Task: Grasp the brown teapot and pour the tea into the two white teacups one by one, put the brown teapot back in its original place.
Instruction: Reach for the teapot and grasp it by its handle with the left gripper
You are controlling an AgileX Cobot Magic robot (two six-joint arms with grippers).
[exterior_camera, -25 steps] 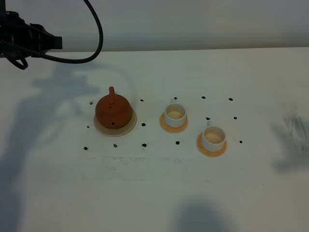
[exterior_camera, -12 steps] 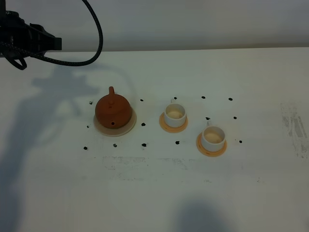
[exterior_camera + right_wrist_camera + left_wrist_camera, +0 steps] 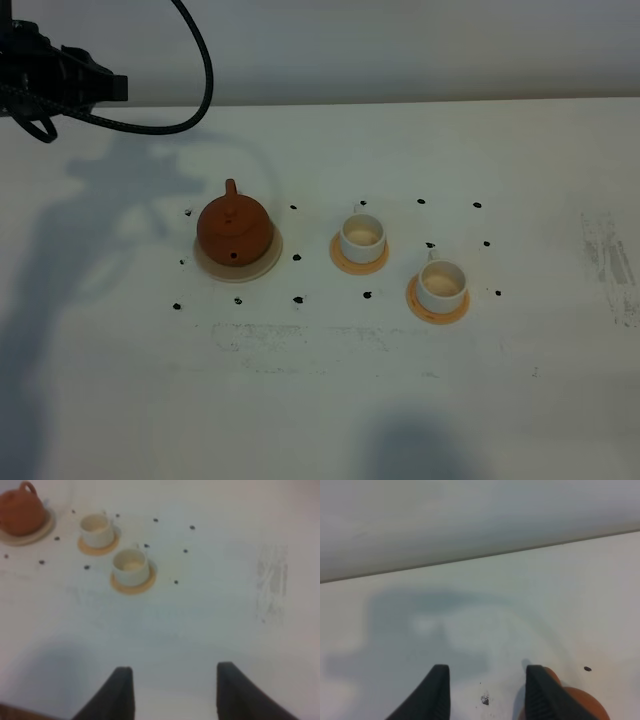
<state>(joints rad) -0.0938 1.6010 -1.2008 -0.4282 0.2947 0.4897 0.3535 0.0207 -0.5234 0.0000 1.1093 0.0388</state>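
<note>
A grey blur has cleared from the right of the white bench (image 3: 400,400), yet the squat reddish-brown clay teapot (image 3: 235,228) stays on its pale beige round disc (image 3: 271,262) left of centre, and the left tool (image 3: 487,669) and right tool (image 3: 173,669) gape empty, so grasping looks unstarted.

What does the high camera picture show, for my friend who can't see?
A brown teapot sits on a pale disc on a white table. Right of it, the far white teacup and the near white teacup each stand on an orange coaster.
</note>
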